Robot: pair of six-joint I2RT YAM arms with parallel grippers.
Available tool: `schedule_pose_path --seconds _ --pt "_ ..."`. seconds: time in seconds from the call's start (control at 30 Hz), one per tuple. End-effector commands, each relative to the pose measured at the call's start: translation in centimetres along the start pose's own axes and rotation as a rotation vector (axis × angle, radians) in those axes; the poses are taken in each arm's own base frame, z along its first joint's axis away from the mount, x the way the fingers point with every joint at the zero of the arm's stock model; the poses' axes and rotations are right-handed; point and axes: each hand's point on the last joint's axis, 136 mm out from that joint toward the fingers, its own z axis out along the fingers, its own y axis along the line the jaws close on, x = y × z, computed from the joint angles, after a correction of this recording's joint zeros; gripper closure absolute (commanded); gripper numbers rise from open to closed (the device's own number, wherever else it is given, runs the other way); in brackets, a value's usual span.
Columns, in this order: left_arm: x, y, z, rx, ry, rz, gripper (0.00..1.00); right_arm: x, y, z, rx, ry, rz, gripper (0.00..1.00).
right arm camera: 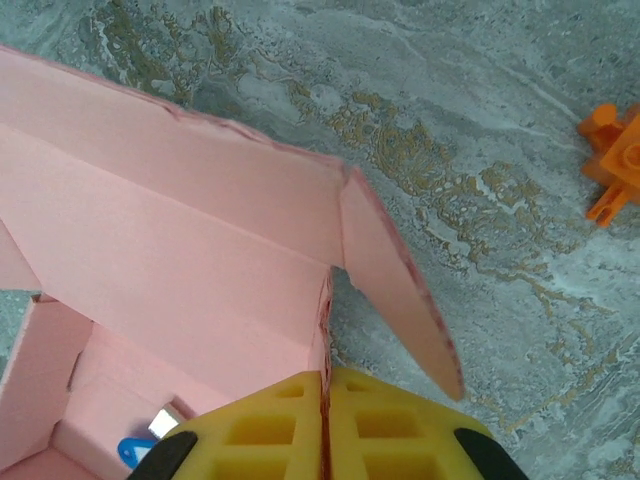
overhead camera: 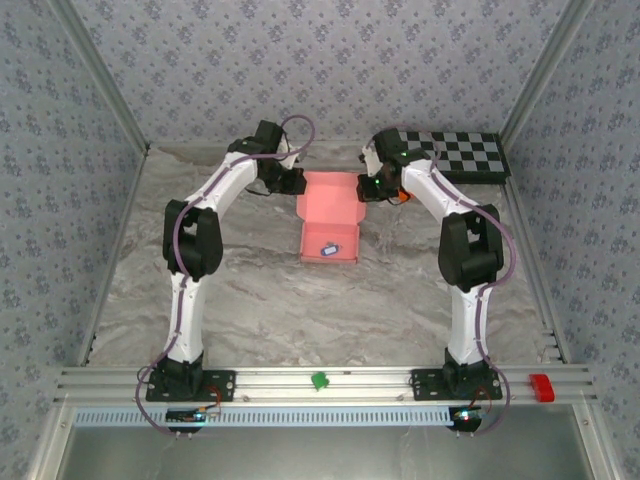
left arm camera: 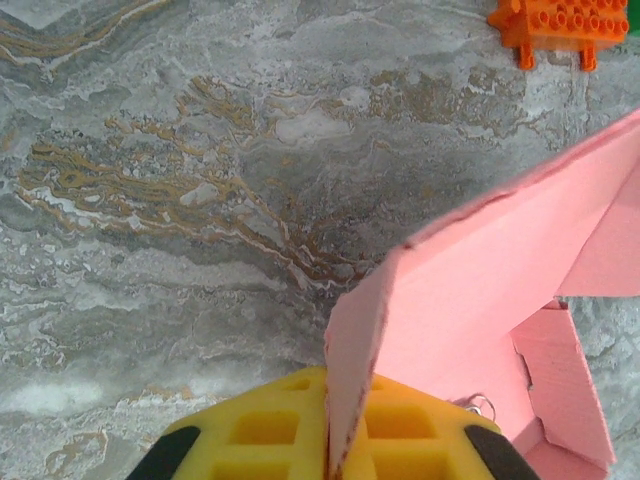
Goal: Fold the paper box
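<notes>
Left gripper (left arm camera: 335, 395) clenched on the left flap of the paper box (overhead camera: 330, 215), which lies open between the 2 grippers, 1 small blue item (overhead camera: 328, 249) inside. Right gripper (right arm camera: 326, 390) clamped on the box's right flap. Orange block (right arm camera: 615, 160) just right of the box, checkerboard (overhead camera: 455, 152) farther right.

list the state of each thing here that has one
box, base formed, lid open, a flap pinched on each side
left gripper, shut on a box flap
right gripper, shut on a box flap
orange block, lying apart from the box, untouched
blue item, lying inside the box
</notes>
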Motion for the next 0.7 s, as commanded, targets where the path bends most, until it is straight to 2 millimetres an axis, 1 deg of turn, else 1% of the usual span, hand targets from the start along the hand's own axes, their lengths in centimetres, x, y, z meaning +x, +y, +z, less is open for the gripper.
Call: schedule_pose_path --seconds 0.0,0.1,0.13,0.17,0.47,0.53,0.67 --pt "-1.5 -0.9 -2.3 -0.021 -0.085 0.017 0.94 -1.2 0.1 -1.7 0.057 -0.064 -0.022 0.93" --pt "-1.9 -0.7 -3.1 -0.057 -0.129 0.017 1.0 -1.6 0.5 -2.1 0.074 -0.106 -0.034 0.94" --pt "-2.4 -0.7 -3.4 -0.063 -0.16 0.024 1.0 -1.9 0.5 -2.3 0.087 -0.123 -0.038 0.95" --pt "-2.2 -0.6 -3.3 -0.07 -0.163 0.022 1.0 -2.0 0.6 -2.4 0.096 -0.133 -0.044 0.96" --pt "-2.9 -0.7 -5.3 -0.13 -0.308 0.039 1.0 -3.6 1.9 -4.1 0.177 -0.3 -0.093 1.0" --pt "-2.9 -0.7 -5.5 -0.141 -0.332 0.04 1.0 -3.9 2.2 -4.4 0.183 -0.334 -0.101 1.0" --pt "-2.8 -0.6 -5.5 -0.161 -0.361 0.023 1.0 -4.1 2.6 -4.3 0.181 -0.38 -0.106 1.0"
